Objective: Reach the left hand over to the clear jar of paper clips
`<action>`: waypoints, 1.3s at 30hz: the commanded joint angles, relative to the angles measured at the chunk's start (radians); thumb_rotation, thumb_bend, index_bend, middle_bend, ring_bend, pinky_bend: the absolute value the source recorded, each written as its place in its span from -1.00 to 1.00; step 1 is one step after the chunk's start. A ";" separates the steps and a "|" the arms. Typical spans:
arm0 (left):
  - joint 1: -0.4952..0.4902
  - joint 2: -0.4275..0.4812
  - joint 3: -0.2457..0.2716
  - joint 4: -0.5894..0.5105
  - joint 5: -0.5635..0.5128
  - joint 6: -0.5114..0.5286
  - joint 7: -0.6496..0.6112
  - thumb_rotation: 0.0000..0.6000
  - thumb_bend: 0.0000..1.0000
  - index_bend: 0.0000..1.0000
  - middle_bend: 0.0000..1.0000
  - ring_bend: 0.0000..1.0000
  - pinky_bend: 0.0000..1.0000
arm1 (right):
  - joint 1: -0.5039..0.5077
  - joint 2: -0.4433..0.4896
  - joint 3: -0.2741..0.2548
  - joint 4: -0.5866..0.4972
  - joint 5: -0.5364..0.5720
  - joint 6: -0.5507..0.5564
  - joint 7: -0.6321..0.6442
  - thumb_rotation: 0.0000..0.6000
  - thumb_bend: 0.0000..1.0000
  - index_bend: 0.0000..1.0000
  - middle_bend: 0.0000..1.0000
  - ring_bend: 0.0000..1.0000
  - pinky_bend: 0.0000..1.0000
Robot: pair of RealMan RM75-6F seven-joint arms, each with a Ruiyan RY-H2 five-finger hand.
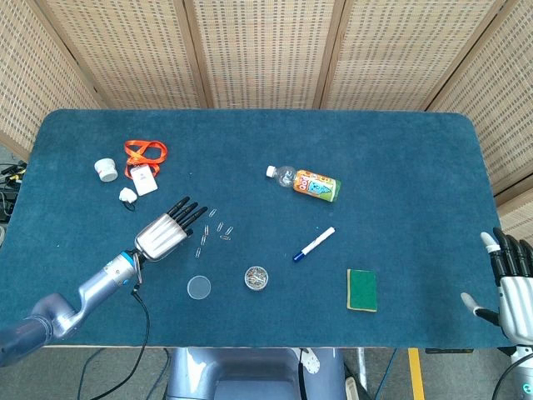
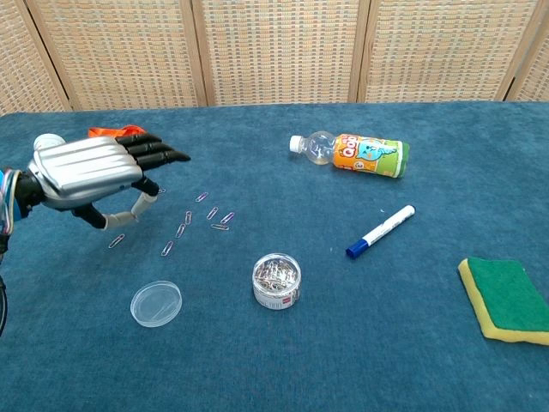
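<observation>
The clear jar of paper clips (image 1: 257,277) (image 2: 276,280) stands uncapped near the table's front edge, full of clips. Its clear lid (image 1: 198,287) (image 2: 156,303) lies flat to its left. My left hand (image 1: 163,232) (image 2: 93,174) hovers above the cloth, well left of the jar, fingers stretched flat and apart, holding nothing. Loose paper clips (image 1: 213,229) (image 2: 206,217) lie scattered just beyond its fingertips. My right hand (image 1: 510,279) shows at the far right past the table's edge, fingers apart and empty.
A plastic bottle (image 1: 307,182) (image 2: 354,154) lies on its side at mid-table, a blue-capped marker (image 1: 313,244) (image 2: 381,231) in front of it. A green-and-yellow sponge (image 1: 361,289) (image 2: 506,297) sits front right. An orange lanyard with a badge (image 1: 144,164) and a white cap (image 1: 106,170) lie at far left.
</observation>
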 commanded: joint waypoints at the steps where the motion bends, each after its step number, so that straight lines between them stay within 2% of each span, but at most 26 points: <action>1: -0.005 0.039 -0.020 -0.073 0.006 0.053 -0.012 1.00 -0.07 0.44 -1.00 -1.00 -1.00 | 0.000 0.001 -0.001 -0.001 -0.001 0.001 0.003 1.00 -1.00 -1.00 -1.00 -1.00 -1.00; 6: -0.032 0.070 -0.037 -0.226 0.039 0.094 -0.004 1.00 -0.07 0.44 -1.00 -1.00 -1.00 | -0.001 0.003 -0.002 -0.003 -0.004 0.001 0.005 1.00 -1.00 -1.00 -1.00 -1.00 -1.00; 10: -0.063 0.047 -0.057 -0.340 0.024 0.038 0.045 1.00 -0.07 0.44 -1.00 -1.00 -1.00 | 0.000 0.002 -0.001 -0.003 -0.002 0.000 0.002 1.00 -1.00 -1.00 -1.00 -1.00 -1.00; 14: -0.094 0.001 -0.076 -0.387 0.012 -0.020 0.105 1.00 -0.07 0.44 -1.00 -1.00 -1.00 | -0.001 0.003 0.001 -0.002 0.002 0.001 0.006 1.00 -1.00 -1.00 -1.00 -1.00 -1.00; 21: -0.126 -0.051 -0.102 -0.422 -0.035 -0.112 0.210 1.00 -0.07 0.44 -1.00 -1.00 -1.00 | -0.006 0.010 0.004 0.005 0.009 0.006 0.029 1.00 -1.00 -1.00 -1.00 -1.00 -1.00; 27: -0.137 -0.083 -0.113 -0.426 -0.062 -0.142 0.237 1.00 -0.07 0.44 -1.00 -1.00 -1.00 | -0.011 0.014 0.008 0.008 0.014 0.017 0.045 1.00 -1.00 -1.00 -1.00 -1.00 -1.00; 36: -0.133 -0.109 -0.103 -0.410 -0.084 -0.161 0.289 1.00 -0.07 0.44 -1.00 -1.00 -1.00 | -0.013 0.017 0.010 0.012 0.017 0.017 0.057 1.00 -1.00 -1.00 -1.00 -1.00 -1.00; 39: -0.130 -0.108 -0.099 -0.409 -0.090 -0.164 0.301 1.00 -0.07 0.36 -1.00 -1.00 -1.00 | -0.013 0.018 0.011 0.012 0.018 0.018 0.057 1.00 -1.00 -1.00 -1.00 -1.00 -1.00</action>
